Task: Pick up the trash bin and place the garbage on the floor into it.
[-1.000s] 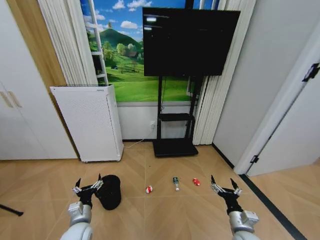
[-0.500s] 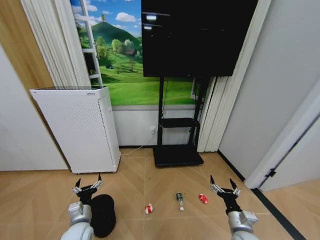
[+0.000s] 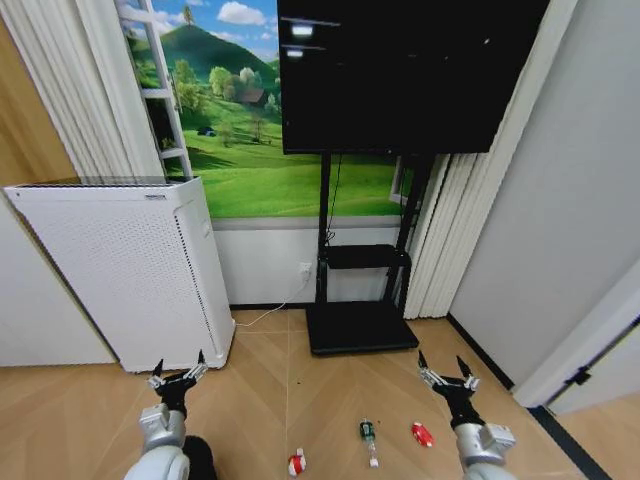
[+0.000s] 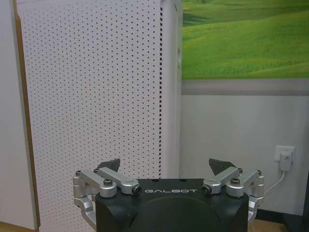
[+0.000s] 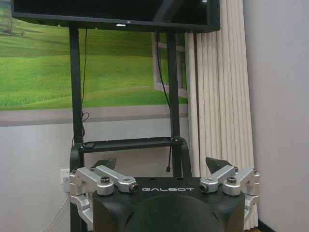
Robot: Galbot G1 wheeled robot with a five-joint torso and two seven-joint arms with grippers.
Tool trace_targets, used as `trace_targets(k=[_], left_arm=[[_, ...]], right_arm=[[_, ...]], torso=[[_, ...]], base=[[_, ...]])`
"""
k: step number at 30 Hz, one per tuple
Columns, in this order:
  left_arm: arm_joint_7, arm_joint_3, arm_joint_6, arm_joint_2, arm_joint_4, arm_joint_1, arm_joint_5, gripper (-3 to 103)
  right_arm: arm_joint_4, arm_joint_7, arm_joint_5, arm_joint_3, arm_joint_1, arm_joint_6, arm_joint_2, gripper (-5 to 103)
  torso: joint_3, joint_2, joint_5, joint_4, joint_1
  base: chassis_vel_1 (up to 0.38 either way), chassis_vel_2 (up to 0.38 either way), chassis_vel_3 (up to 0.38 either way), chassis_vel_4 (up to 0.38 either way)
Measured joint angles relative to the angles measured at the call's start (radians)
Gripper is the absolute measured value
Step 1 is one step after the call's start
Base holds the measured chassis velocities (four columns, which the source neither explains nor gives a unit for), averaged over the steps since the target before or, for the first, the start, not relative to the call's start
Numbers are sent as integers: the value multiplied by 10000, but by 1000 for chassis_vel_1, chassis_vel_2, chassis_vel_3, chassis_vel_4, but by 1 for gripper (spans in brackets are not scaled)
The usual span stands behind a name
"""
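At the bottom edge of the head view a sliver of the black trash bin [image 3: 199, 458] shows just beside my left arm. My left gripper [image 3: 179, 371] is held up above it, open and empty. Three bits of garbage lie in a row on the wood floor: a red-and-white wad [image 3: 297, 463], a small greenish bottle [image 3: 368, 437] and a red wrapper [image 3: 422, 434]. My right gripper [image 3: 446, 375] hovers open and empty above the wrapper's right side. In the wrist views both grippers [image 4: 165, 167] [image 5: 161, 164] stand open with nothing between the fingers.
A tall white perforated appliance [image 3: 120, 268] stands against the wall at left, close ahead of my left gripper. A TV on a black stand [image 3: 362, 325] sits in the middle, with curtains [image 3: 448, 240] to its right. A wall socket with a cable [image 4: 285, 159] is beside the appliance.
The camera has moved forward toward the wall: appliance and TV stand loom larger, the bin and garbage have slid down toward the picture's bottom edge. Both grippers keep their raised, open pose.
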Motion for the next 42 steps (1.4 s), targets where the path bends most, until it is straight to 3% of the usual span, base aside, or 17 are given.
trace_targets(k=[6,13,19,25,29,35,42], left_arm=[[-146,-63,-10,277,-225,120,-117,100],[-214,-1349,147,1295,-170,708,-616,100],[-15,-1789,415,1737,-70,1045,-885,100],[32,-1698,353,1700,21,1069,-729,100],[-102,-1560,132,1525,-15,866,-1284,100],[-163,-1509,93,1513,-30,810,-1204,100],[-229,-1487,34,1464,-24,763,-1191,100]], right_arm=[[-36,-1,-23,-10,-23,52,-38,100],[-148,0,-60,87,-41,119,-175,100],[-342,0,-276,-46,40,151,-228,100],[-399,24,-398,-221,147,165,-245,100],[-405,68,-228,-283,177,227,-242,100],[-462,48,-177,-241,133,318,-246,100],[-486,24,-172,-228,117,352,-230,100]], torso=[[0,1,-1,0,-1],[2,0,-3,3,6],[2,0,-3,2,6],[2,1,-2,2,6],[2,0,-2,-1,6],[0,-7,0,-1,4],[-151,-272,-1,-1,-109]], base=[[33,-24,-33,25],[0,0,0,0],[0,0,0,0],[0,0,0,0],[0,0,0,0],[0,0,0,0],[0,0,0,0]])
